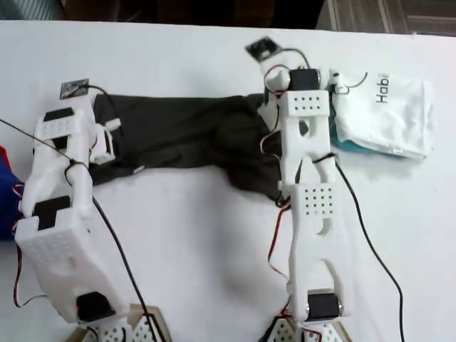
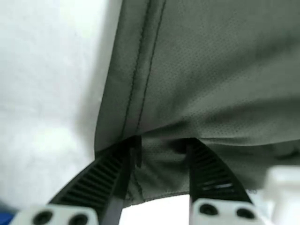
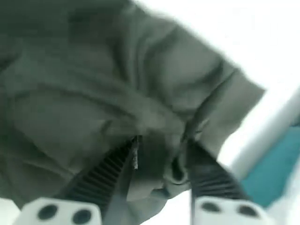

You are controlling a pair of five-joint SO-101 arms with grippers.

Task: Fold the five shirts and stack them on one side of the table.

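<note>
I have the white table under both arms. The largest thing on it is the dark grey-green cloth shirt. It is drawn out into a long band with its long axis running side to side, from my left arm across to my right arm. The end by the right arm is bulkier and sags back toward the arm bases.

Just beyond the right arm, on the far right of the table, lies a folded white shirt with dark lettering. It rests on top of a folded teal shirt, of which I see only an edge. A blue and red thing sits at the table's left edge, cut off too much for me to identify.

The left gripper is closed down on the shirt's edge beside a double-stitched seam. Cloth is bunched between its ribbed black fingers and folds over the tips. The right gripper has the other end pinched the same way, with crumpled fabric gathered between its fingers.
</note>
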